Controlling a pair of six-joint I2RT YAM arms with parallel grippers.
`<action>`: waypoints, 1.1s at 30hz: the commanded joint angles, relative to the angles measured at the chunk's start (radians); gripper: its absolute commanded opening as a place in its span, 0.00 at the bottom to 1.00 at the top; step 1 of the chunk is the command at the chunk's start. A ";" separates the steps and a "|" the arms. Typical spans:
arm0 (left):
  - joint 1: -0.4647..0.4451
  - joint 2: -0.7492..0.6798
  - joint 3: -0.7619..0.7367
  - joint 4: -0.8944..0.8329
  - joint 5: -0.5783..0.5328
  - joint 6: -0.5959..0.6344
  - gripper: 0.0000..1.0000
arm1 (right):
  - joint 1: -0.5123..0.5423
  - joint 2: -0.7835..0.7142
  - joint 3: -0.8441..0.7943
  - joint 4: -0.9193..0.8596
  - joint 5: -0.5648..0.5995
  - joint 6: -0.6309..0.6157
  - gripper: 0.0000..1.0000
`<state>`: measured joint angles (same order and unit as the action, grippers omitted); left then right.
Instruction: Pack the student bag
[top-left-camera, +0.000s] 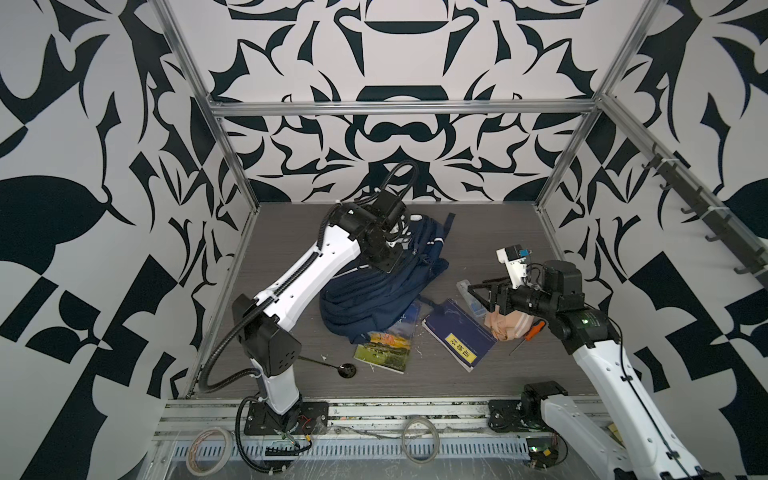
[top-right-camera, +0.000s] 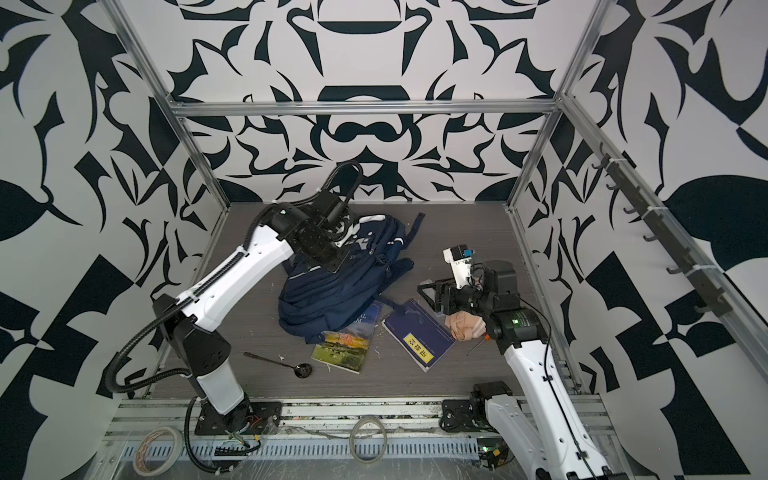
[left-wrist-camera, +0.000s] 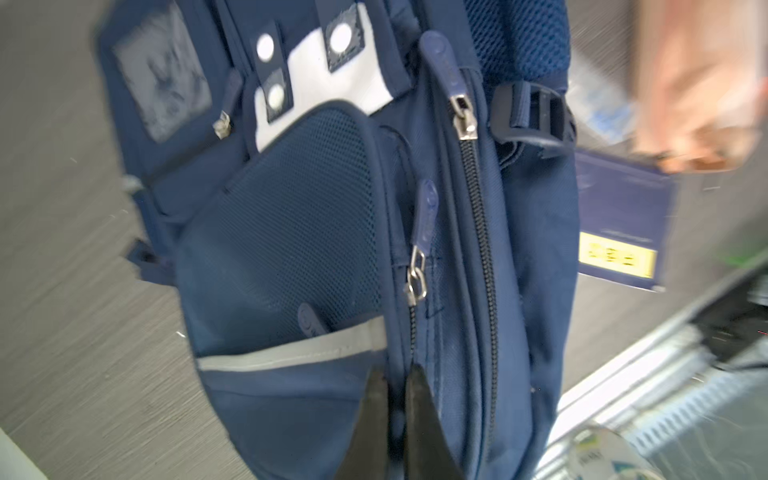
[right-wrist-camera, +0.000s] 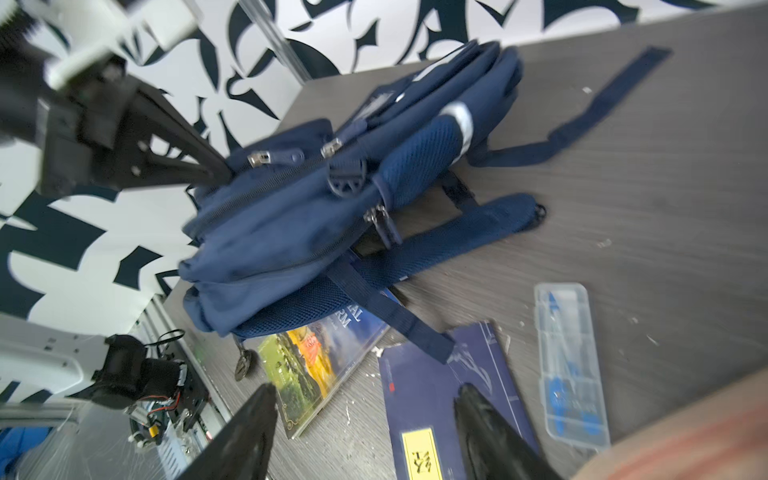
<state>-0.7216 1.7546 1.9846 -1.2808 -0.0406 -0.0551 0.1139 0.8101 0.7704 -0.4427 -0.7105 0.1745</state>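
The student bag (top-left-camera: 374, 299) (top-right-camera: 332, 299) is a navy backpack lying on its side mid-table, with its zips closed and its straps spread toward the right. My left gripper (left-wrist-camera: 395, 372) is shut on a fold of the bag's fabric beside a zip, next to the grey reflective stripe (left-wrist-camera: 291, 353). The right wrist view shows that same gripper (right-wrist-camera: 222, 174) pinching the bag's upper edge. My right gripper (right-wrist-camera: 368, 388) (top-left-camera: 482, 295) hangs open and empty above the table, right of the bag, over the navy book (right-wrist-camera: 436, 399).
A landscape-cover book (top-left-camera: 384, 345) lies partly under the bag. Beside the navy book with a yellow label (top-left-camera: 459, 336) are a clear plastic case (right-wrist-camera: 569, 365), a peach pouch (top-left-camera: 509, 326) and an orange-handled screwdriver (top-left-camera: 530, 332). A dark spoon (top-left-camera: 332, 366) lies front left.
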 joint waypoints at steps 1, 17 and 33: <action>0.010 -0.042 0.107 -0.084 0.157 0.027 0.00 | 0.017 0.038 -0.007 0.139 -0.099 -0.015 0.64; 0.063 -0.056 0.171 -0.037 0.383 0.008 0.00 | 0.055 0.222 0.079 0.269 -0.217 -0.025 0.46; 0.102 -0.038 0.187 -0.013 0.448 0.002 0.00 | 0.061 0.125 0.115 0.062 -0.142 -0.098 0.47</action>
<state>-0.6285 1.7496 2.1372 -1.3659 0.3264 -0.0566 0.1684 0.9241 0.8501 -0.3462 -0.8600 0.1139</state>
